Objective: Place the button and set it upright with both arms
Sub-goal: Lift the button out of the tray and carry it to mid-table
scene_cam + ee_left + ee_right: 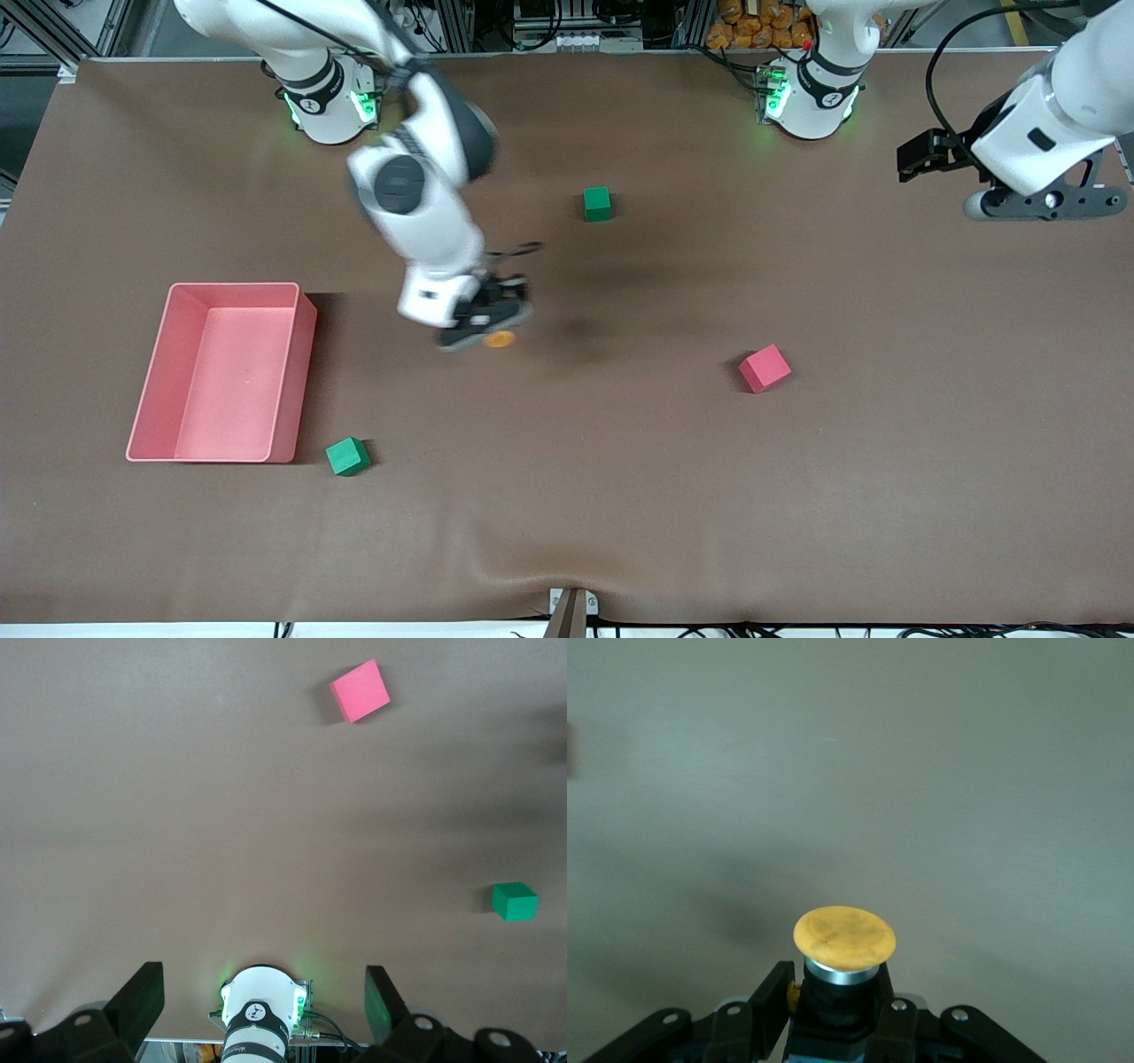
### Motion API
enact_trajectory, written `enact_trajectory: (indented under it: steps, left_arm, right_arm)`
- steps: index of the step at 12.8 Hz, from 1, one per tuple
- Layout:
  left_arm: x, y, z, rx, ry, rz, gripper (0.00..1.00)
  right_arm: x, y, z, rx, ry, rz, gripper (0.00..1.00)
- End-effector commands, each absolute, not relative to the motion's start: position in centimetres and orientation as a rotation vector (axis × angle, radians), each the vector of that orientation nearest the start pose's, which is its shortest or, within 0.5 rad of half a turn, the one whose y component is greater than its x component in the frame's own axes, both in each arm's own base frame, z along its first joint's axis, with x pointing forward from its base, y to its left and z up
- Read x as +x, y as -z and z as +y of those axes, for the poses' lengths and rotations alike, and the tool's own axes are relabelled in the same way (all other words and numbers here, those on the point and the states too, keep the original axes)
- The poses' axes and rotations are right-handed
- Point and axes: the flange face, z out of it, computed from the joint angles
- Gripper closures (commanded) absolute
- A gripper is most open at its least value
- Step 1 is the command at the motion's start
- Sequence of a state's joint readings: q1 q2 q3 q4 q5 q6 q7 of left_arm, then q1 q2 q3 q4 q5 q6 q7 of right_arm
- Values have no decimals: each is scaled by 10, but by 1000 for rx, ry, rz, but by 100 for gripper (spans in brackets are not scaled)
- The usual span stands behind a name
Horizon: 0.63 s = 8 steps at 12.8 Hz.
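- Right claw [485, 330] clenched on the button [500, 338], carrying it above mid-bench [620, 496].
- Left claw [264, 1003] released, waiting at its bench end.
- Next, likely: lower gently, cap down.

You had the button [844, 939] pinched by its short black body in the closed right end effector [485, 330], lifted above the brown surface [620, 496] near its middle. Its round orange cap [500, 338], sitting on a silver collar, stuck out past the fingertips [772, 1001], and the body between them was mostly hidden.
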<state>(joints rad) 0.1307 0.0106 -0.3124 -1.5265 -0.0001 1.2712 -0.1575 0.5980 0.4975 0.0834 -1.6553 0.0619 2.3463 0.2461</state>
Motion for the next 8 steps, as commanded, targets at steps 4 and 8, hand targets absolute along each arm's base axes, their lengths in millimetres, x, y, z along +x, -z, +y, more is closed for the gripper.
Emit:
enact_trajectory:
  steps: [4,8]
  left_arm:
    - [518,-626,-96,-3074,-381,25,0]
    - [531,-600,-99,-3072,-464,51,0]
  right_arm:
    - [533,-247,536,-2856,283,-452,100]
    - [522,-223,553,-2883,277,-418,100]
